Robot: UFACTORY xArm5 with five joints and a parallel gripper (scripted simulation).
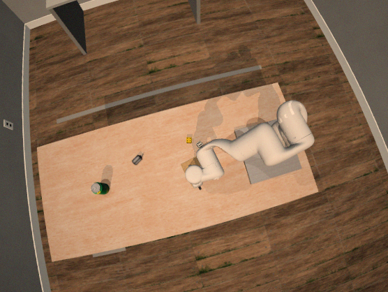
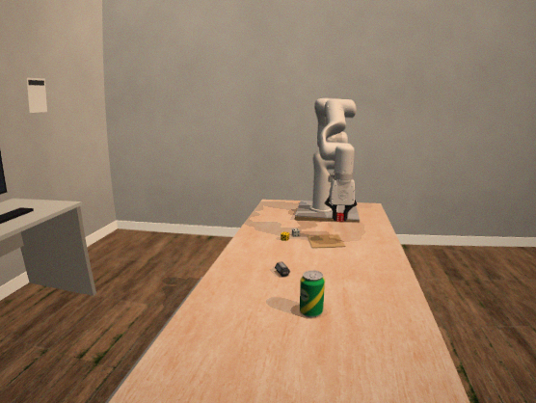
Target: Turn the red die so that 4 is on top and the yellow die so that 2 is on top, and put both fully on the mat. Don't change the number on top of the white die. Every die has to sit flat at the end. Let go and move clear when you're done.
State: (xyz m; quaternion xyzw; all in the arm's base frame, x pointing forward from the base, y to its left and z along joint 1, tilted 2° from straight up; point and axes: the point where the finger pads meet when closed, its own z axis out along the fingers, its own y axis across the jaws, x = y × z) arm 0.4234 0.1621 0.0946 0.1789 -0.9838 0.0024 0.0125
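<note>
My gripper [image 2: 340,215] is shut on the red die [image 2: 340,216] and holds it well above the table, over the right part of the mat. In the overhead view the arm's wrist [image 1: 195,174] hides the die and most of the fingers. The brown mat [image 2: 327,240] lies flat on the table; it also shows in the overhead view [image 1: 191,163], partly under the arm. The yellow die [image 2: 284,235] and the white die [image 2: 296,232] sit side by side on the table left of the mat, off it. They also show in the overhead view, yellow [image 1: 188,140] and white [image 1: 199,143].
A green soda can [image 2: 311,293] stands upright in the middle of the table. A small dark object [image 2: 281,268] lies between the can and the dice. The robot's grey base plate [image 1: 272,157] is at the far end of the table.
</note>
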